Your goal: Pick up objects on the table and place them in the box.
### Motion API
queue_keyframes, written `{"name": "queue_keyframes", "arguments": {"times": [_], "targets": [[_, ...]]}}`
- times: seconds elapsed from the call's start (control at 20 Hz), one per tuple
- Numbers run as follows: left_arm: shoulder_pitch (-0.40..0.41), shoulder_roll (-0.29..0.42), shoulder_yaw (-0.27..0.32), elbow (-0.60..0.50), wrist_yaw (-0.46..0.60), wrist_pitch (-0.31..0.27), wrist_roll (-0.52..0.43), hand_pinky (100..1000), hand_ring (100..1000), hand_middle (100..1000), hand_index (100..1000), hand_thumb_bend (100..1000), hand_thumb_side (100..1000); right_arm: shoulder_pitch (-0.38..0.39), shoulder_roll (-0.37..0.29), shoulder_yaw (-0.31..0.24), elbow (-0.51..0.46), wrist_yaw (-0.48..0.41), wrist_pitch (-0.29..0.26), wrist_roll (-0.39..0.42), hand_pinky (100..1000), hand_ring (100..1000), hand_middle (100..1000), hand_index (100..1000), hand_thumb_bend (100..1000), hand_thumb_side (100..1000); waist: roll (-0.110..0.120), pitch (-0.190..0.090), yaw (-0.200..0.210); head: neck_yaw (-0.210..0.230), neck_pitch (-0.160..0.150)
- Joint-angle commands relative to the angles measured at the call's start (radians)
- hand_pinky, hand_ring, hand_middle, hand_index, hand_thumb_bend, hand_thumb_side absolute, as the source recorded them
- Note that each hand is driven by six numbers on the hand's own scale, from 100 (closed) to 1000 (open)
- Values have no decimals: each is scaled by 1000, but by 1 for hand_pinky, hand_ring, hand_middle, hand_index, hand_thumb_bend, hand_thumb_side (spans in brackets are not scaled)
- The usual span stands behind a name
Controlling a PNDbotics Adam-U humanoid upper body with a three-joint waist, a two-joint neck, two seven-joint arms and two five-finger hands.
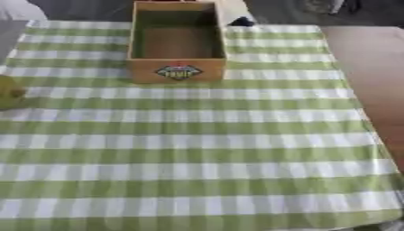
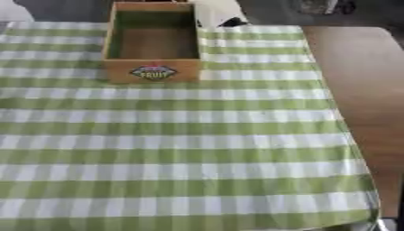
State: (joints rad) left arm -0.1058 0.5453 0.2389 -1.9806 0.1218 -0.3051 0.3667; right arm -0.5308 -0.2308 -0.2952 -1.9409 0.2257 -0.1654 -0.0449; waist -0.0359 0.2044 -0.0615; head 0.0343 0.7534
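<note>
Neither hand in view, so we cannot tell how the fingers stand. Box sits open and looks empty at the far end of the checked cloth. Yellow-green object lies at the left edge, well apart. We'd judge the left hand should reach it and lift clear of the box wall. Small dark thing beside the box; path unobstructed. Bare wood surface on the right.

It looks like a dining or kitchen-style table set up indoors — a wooden table draped with a green and white checked tablecloth, the homely picnic sort. A small open wooden box with a printed label sits at the far end — beyond it dark floor and some clutter, so home or staged room is unclear
</note>
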Motion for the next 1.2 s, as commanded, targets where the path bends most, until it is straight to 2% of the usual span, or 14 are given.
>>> {"name": "queue_keyframes", "arguments": {"times": [0.05, 0.3, 0.4, 0.65, 0.9, 1.05, 1.2], "targets": [[3, 58, 16, -19, -55, 15, 17, 707, 763, 698, 906, 100, 684, -11, -20, 1, -10, 3, 0, 2, 914, 766, 663, 825, 100, 598, 6, -19, 2, -5, -11], [29, 175, -18, -19, -242, 133, 24, 724, 777, 737, 918, 105, 637, 0, -25, 4, -7, 2, 1, 7, 916, 766, 663, 826, 100, 598, 18, -25, 4, -9, -3], [39, 232, -40, -19, -310, 179, 3, 762, 804, 761, 928, 129, 611, 0, -27, 5, -8, 1, 0, 9, 915, 766, 663, 826, 100, 598, 22, -27, 4, -7, -2], [47, 350, -87, -19, -443, 321, -128, 845, 864, 813, 953, 150, 584, -2, -33, 8, -6, -1, -1, 13, 915, 766, 663, 825, 100, 597, 28, -25, 1, -1, -6], [59, 431, -96, -3, -525, 443, -261, 891, 896, 841, 962, 197, 567, -4, -38, 10, -3, -1, -3, 15, 915, 766, 663, 826, 100, 597, 32, -25, 0, 3, -8], [50, 459, -90, 71, -547, 483, -338, 911, 914, 856, 972, 202, 597, -4, -39, 11, -2, -1, -3, 16, 915, 766, 663, 826, 100, 597, 34, -26, -1, 5, -9], [28, 477, -85, 168, -546, 483, -415, 924, 929, 865, 978, 226, 562, -4, -39, 11, -2, -1, -4, 16, 915, 766, 663, 826, 100, 597, 33, -27, -3, 7, -9]]}}
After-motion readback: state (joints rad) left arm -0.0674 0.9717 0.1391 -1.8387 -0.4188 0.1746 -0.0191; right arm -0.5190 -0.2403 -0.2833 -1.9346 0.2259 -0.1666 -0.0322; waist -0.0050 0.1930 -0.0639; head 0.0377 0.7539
